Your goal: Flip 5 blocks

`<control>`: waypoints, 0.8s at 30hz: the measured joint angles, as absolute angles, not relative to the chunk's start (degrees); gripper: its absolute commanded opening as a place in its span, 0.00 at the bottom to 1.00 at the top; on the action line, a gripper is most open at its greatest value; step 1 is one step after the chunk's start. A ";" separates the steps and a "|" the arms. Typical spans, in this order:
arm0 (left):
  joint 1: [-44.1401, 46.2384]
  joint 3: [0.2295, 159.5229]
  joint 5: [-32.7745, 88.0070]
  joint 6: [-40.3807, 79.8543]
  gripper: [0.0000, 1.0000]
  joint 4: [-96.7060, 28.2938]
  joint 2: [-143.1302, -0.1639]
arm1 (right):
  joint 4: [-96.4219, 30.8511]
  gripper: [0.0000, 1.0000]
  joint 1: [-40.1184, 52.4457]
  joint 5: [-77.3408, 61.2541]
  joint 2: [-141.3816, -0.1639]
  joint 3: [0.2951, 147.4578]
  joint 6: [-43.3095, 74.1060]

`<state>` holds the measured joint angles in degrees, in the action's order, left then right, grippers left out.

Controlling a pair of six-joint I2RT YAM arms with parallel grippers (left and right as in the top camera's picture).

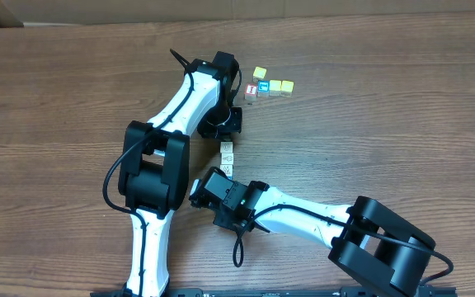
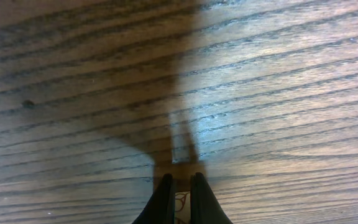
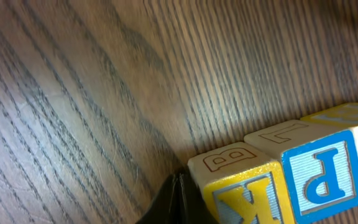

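From overhead, three whitish cubes of the blocks lie on the table one behind the other, in a short line running away from the robot. The other blocks are hidden, probably under the right gripper, which sits at the line's near end. The left gripper hangs at the far end, just beyond the farthest cube, and a separate cluster of cubes lies well apart, farther back. In the left wrist view the left gripper has its jaws drawn in to a slit over bare wood. A pale surface with a faint reddish line shows in that slit, and I cannot tell whether it is a block. In the right wrist view the right gripper is clenched on nothing, its tips just beside the "K" cube at the end of the row. The "P" cube touches that one, and the row runs off to the right. The right arm looks better placed: a sideways push from its closed tips should tip the end cube.
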<state>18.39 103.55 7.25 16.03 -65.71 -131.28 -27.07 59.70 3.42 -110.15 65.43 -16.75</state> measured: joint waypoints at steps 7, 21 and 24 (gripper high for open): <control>18.39 103.55 7.25 16.03 0.04 -65.56 -131.31 | -26.59 0.04 59.70 3.42 -110.17 65.43 -17.67; 18.39 103.55 7.22 16.01 0.15 -65.32 -131.31 | -27.35 0.13 59.66 3.27 -110.17 65.43 -18.11; 18.39 103.55 7.20 15.81 0.30 -64.90 -131.28 | -27.68 0.18 59.66 3.25 -110.17 65.43 -18.20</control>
<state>18.39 103.55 7.20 15.81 -64.90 -131.28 -27.68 59.66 3.25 -110.17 65.43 -18.20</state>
